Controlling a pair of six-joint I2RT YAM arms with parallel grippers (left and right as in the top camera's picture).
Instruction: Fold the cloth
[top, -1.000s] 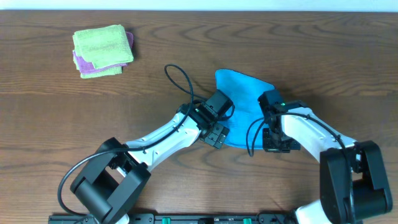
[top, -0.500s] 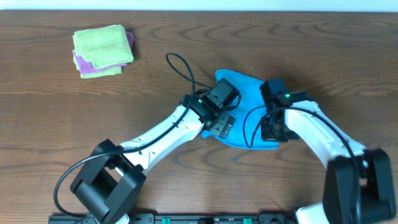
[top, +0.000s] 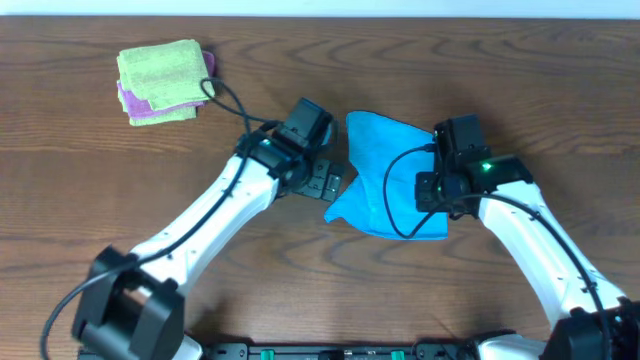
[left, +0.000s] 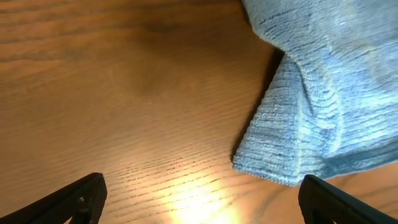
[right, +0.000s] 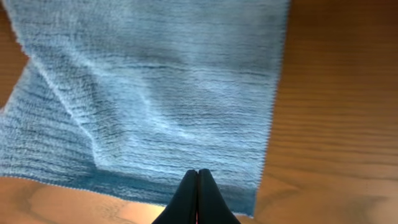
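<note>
The sky-blue cloth (top: 385, 170) lies rumpled on the table between my two arms, with one layer lapped over another; its lower left corner sticks out towards the left arm. My left gripper (top: 330, 183) stands wide open just left of the cloth. In the left wrist view its dark fingertips (left: 87, 193) frame bare wood, and the cloth's corner (left: 280, 155) lies ahead near the right finger. My right gripper (top: 434, 195) is shut over the cloth's right part. In the right wrist view its fingertips (right: 198, 177) meet above the cloth (right: 155, 93), just inside its near edge, with no fabric showing between them.
A folded lime-green cloth (top: 163, 72) rests on a purple one (top: 128, 100) at the far left of the wooden table (top: 80, 190). A black cable (top: 395, 195) loops from the right arm over the blue cloth.
My left arm has swung a little left and up the table, off the cloth, its gripper open throughout. My right gripper has moved up the table over the cloth, staying shut. The cloth's lower left corner now shows.
</note>
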